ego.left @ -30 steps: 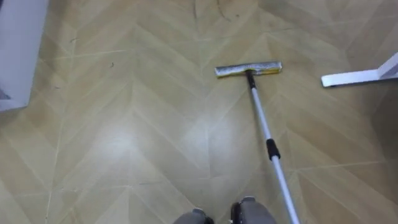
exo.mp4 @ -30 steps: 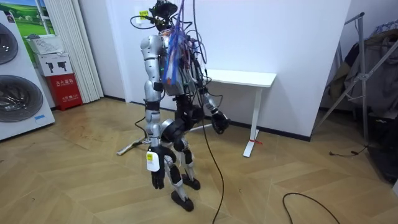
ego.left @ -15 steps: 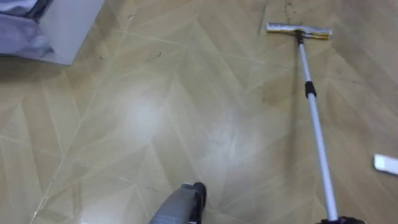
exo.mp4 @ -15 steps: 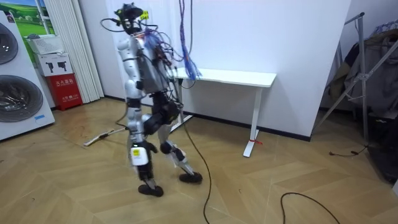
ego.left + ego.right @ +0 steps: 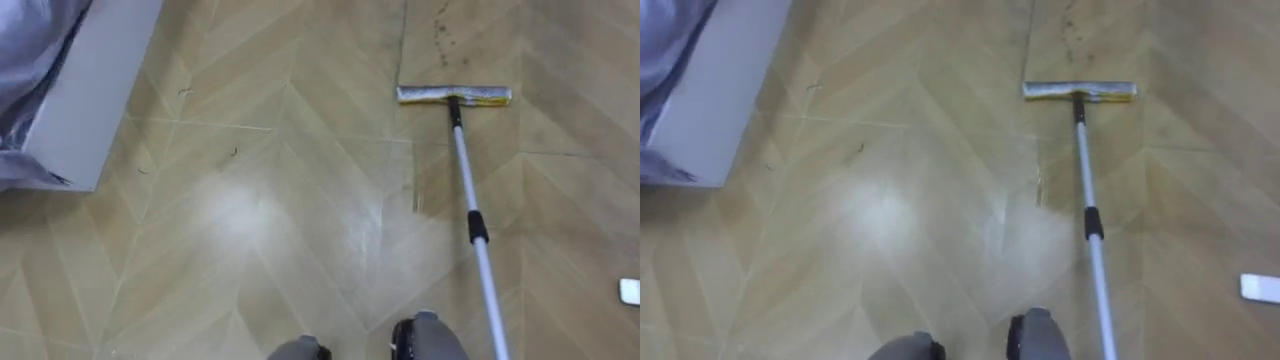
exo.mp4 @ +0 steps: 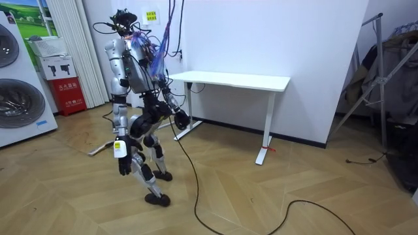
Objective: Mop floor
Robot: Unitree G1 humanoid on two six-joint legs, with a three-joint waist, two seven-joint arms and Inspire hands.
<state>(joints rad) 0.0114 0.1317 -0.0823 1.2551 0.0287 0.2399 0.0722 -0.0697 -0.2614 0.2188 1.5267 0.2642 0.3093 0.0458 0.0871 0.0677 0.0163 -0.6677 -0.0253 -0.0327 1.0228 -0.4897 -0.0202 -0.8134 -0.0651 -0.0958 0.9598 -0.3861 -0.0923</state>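
The flat silver mop head lies on the herringbone wood floor well right of the white boxy cabinet, and since the right hand grips it, a loose hold could let its white pole twist.

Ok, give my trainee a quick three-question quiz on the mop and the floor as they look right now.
1. True or false: the mop head lies flat on the wooden floor.
2. In the eye views, the cluster of dark specks lies: A) just beyond the mop head; B) at the view's bottom edge; C) in the view's lower right corner.
3. In the room view, what furniture stands just to the room view's right of the robot?

Key: 1 true; 2 A; 3 the white desk.
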